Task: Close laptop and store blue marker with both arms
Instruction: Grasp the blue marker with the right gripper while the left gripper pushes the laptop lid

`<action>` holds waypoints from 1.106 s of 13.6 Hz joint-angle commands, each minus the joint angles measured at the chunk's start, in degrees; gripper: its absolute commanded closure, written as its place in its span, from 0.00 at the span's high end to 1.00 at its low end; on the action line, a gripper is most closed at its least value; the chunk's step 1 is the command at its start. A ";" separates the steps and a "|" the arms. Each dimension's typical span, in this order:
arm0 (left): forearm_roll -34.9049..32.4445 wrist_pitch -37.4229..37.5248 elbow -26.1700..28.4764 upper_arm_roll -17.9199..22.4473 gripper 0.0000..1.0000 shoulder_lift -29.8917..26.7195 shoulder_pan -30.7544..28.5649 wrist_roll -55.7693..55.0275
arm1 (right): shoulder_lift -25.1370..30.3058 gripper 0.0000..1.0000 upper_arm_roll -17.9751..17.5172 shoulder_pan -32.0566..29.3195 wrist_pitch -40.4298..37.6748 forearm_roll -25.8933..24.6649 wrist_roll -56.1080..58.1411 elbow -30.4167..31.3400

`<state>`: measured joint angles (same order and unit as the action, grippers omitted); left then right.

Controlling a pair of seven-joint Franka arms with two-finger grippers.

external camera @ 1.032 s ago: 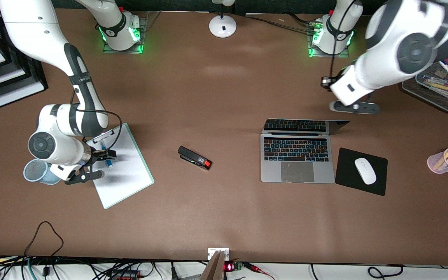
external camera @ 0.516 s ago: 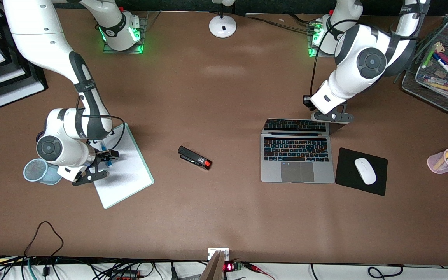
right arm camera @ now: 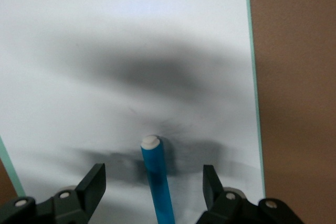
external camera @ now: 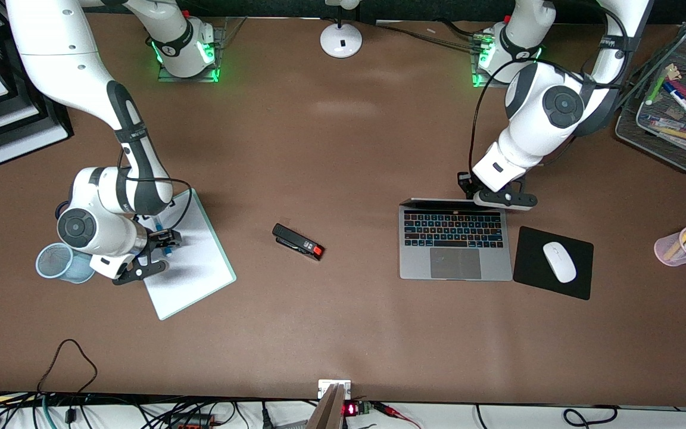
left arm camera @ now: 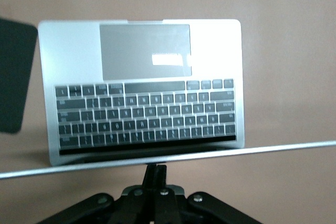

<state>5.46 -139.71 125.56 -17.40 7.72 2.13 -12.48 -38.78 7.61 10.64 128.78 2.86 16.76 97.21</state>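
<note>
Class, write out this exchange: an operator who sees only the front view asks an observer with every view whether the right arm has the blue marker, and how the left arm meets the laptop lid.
Operator: Is the blue marker gripped? The wrist hides it.
Observer: No. The right gripper has its jaws open, one on each side of the blue marker, with gaps on both sides.
Operator: How does it lie?
Observer: Flat on the clipboard, whitish end pointing away from the gripper.
Operator: And the left gripper?
Observer: The left gripper has its jaws shut, tips right at the top edge of the laptop lid. The keys are in plain sight, so the lid is not yet down.
</note>
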 commanded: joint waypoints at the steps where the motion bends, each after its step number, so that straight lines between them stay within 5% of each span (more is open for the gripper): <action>1: -3.25 -2.31 -3.03 0.17 0.00 3.08 -0.72 1.76 | -1.03 0.83 0.12 -0.18 0.86 1.09 3.09 -0.35; 10: -6.06 -3.55 -18.23 1.05 0.00 18.63 -0.73 2.46 | -1.21 0.50 0.12 -0.45 1.48 1.09 3.54 -0.44; 15: -9.41 -3.55 -24.13 1.84 0.00 26.19 -0.55 2.46 | -1.21 0.42 0.12 -0.36 1.39 1.09 3.63 -1.23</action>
<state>-2.41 -143.66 105.95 -15.85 30.03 1.41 -10.87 -39.75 7.76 10.39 129.99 2.90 18.88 96.90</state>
